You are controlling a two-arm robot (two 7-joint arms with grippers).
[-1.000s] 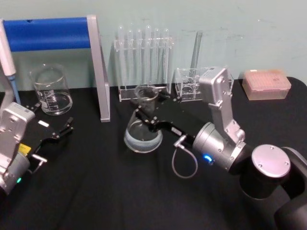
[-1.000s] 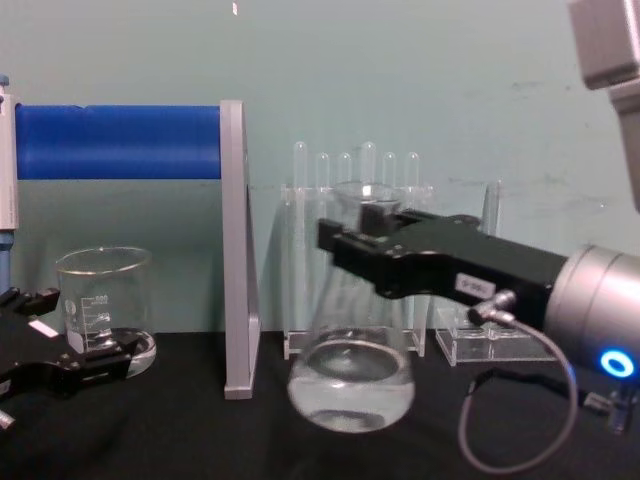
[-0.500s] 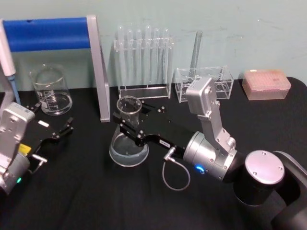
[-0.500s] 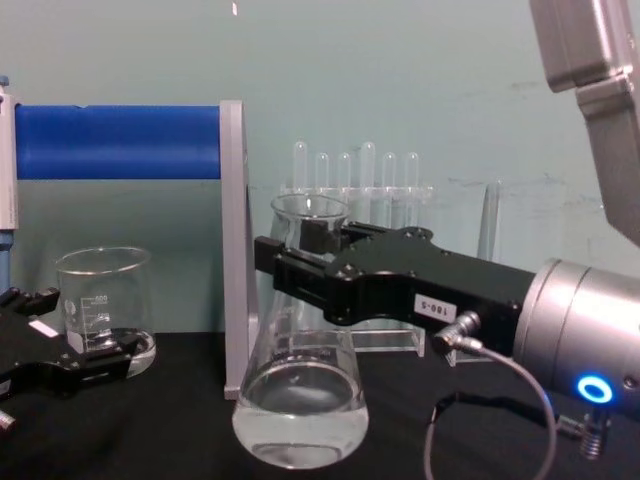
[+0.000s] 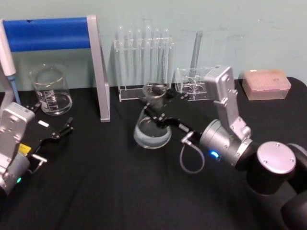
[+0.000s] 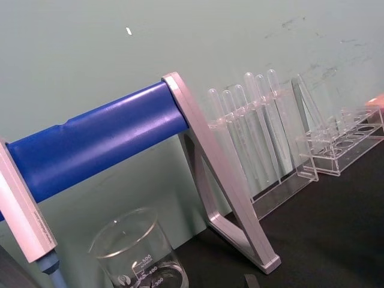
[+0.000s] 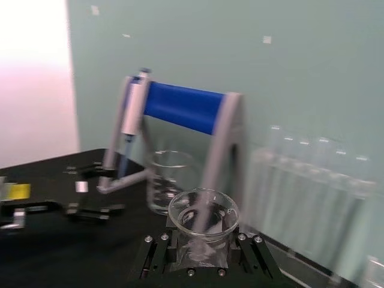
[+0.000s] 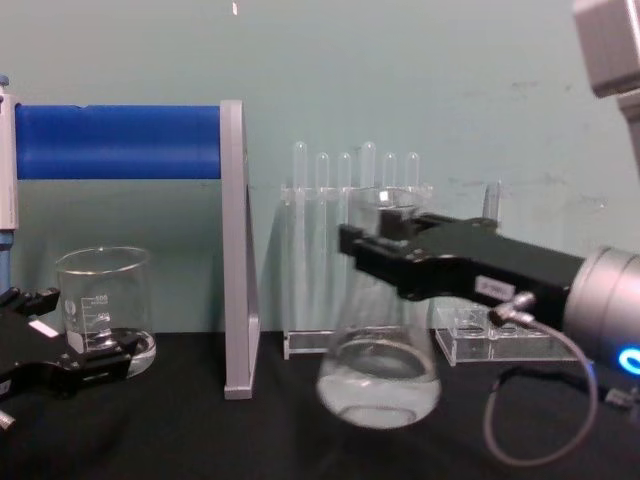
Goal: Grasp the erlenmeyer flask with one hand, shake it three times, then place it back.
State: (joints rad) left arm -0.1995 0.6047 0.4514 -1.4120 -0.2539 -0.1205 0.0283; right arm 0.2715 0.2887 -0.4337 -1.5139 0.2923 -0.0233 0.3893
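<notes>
Chest view: my right pincer (image 8: pixel 375 245) is clamped on the neck of the flask (image 8: pixel 378 375), which is upright in front of the test tube rack (image 8: pixel 350 200), with a little water in its wide base. My left pincer (image 8: pixel 65 335) sits parked, fingers spread, near the beaker (image 8: pixel 105 300).

Tabletop (image 5: pixel 120 191) is plain black, wall (image 5: pixel 240 28) pale green. The stand's bar (image 5: pixel 45 33) is bright blue, frame (image 5: pixel 98 72) silver-grey. The erlenmeyer flask (image 8: pixel 380 385) is clear glass, right pincer (image 8: pixel 372 245) black with a white label (image 8: pixel 490 288), box (image 5: pixel 266 82) pinkish.
</notes>
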